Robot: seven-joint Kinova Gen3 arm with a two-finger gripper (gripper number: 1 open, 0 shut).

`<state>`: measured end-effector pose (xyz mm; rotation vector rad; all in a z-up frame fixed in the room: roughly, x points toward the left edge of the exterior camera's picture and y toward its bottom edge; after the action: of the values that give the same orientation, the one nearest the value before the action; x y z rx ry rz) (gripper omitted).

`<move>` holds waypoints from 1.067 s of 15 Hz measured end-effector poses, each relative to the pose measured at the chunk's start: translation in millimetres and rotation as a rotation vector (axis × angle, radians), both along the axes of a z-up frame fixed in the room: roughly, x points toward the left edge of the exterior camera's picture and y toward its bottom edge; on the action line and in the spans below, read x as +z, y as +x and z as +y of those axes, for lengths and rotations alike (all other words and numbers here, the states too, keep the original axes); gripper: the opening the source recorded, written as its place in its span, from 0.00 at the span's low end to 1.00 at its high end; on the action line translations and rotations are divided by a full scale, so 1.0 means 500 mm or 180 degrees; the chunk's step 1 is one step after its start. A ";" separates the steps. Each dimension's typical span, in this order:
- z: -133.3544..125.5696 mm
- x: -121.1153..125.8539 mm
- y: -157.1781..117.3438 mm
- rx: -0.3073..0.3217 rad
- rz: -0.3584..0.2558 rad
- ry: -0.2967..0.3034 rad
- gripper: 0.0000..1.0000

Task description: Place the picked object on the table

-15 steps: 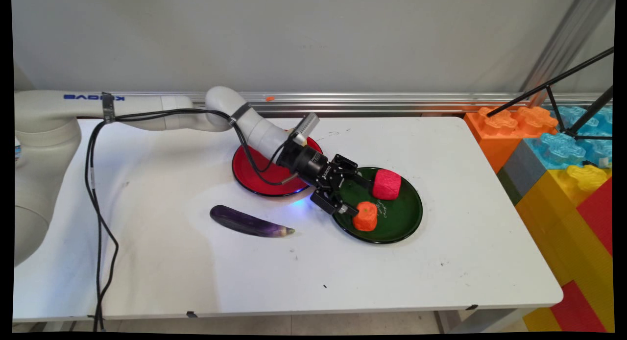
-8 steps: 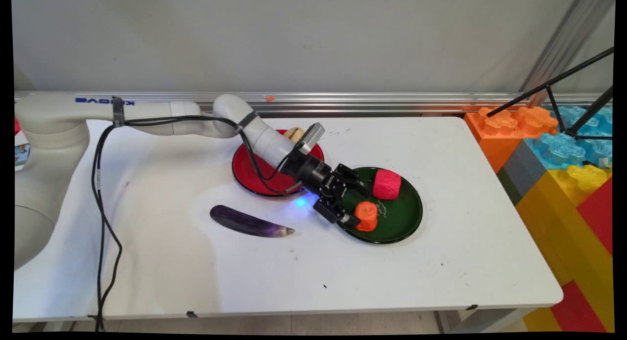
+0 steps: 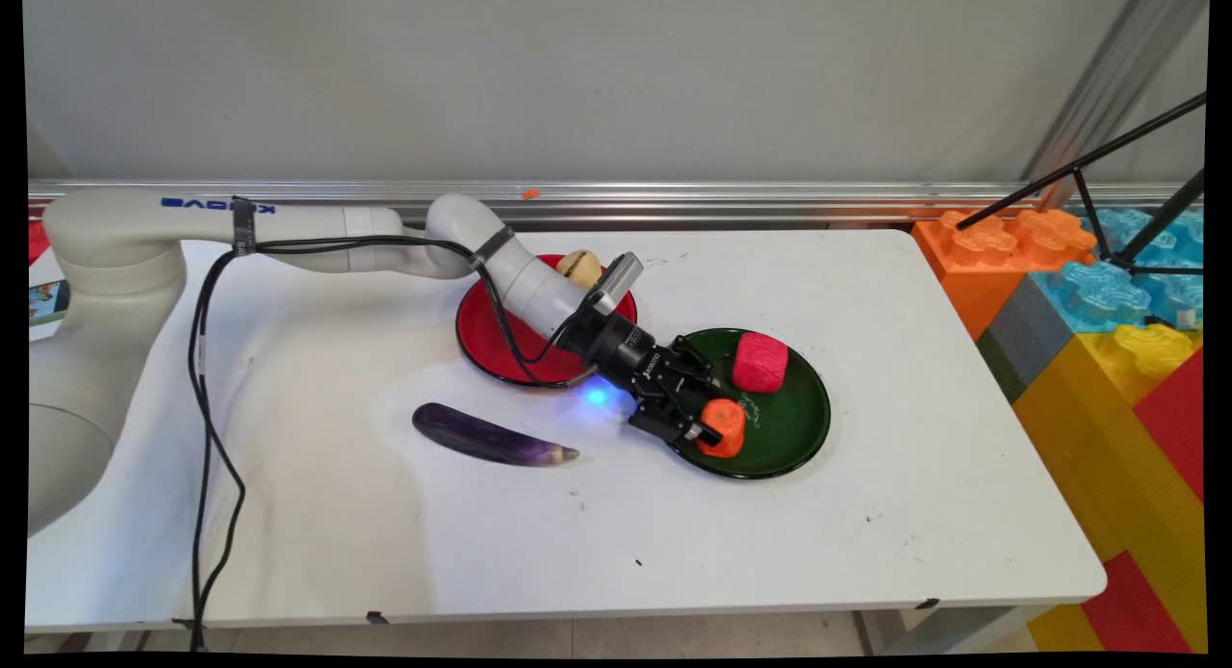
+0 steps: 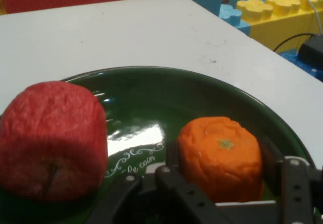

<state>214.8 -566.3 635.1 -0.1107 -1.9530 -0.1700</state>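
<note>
Main view: we see the gripper [image 3: 707, 425] low over the near-left part of the green plate [image 3: 804, 427], its fingers set on either side of the orange fruit [image 3: 725, 423]. A red fruit [image 3: 759, 362] sits farther back on the same plate; a red plate [image 3: 505, 336] and an eggplant [image 3: 491, 437] lie to the left.

Hand view: we find the orange fruit [image 4: 221, 156] directly between the parted fingers [image 4: 295, 183], upright, stem mark upward; whether they press it we cannot tell. The red fruit [image 4: 50, 138] stands apart, to the left.

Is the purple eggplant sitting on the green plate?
No, the purple eggplant lies on the bare white table, left of the green plate and apart from it.
</note>
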 end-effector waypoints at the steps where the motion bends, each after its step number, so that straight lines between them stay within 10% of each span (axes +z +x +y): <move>1: 0.000 -0.001 0.000 -0.0001 -0.0004 -0.0006 0.00; 16: 0.053 0.126 0.085 -0.0050 0.0221 -0.0122 0.00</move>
<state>257.2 -539.8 698.2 -0.1551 -1.8869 -0.1374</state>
